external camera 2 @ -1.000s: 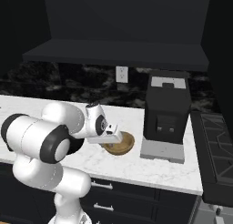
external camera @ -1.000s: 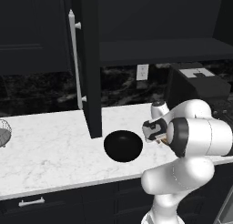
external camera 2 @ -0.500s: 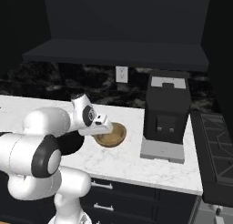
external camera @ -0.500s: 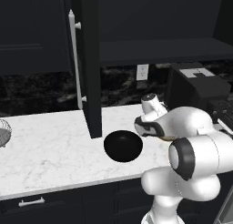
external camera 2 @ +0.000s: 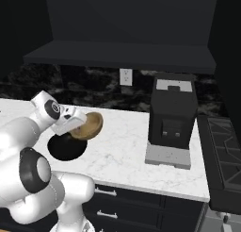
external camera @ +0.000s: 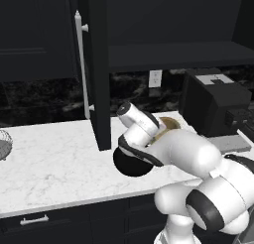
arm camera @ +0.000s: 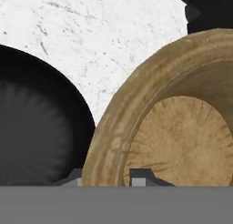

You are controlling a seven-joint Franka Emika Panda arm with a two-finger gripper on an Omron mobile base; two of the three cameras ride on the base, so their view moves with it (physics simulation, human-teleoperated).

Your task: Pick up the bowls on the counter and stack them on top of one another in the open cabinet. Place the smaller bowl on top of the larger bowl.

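Gripper [external camera 2: 77, 126] fingers clamped on wooden bowl [external camera 2: 88, 125] rim, lifted and tilted above counter [external camera 2: 122, 146]. Level it; black bowl [external camera 2: 67, 147] belongs in cabinet [external camera: 101, 64] first.

Smaller bowl [arm camera: 182, 127] at end effector [arm camera: 111, 175]: tan-brown wood, radial grain lines inside. Larger bowl [arm camera: 36, 127] beside it: glossy black. Counter [arm camera: 91, 36] beyond: white marble, faint grey veins. Open cabinet [external camera: 99, 64]: black, white bar handle [external camera: 82, 64].
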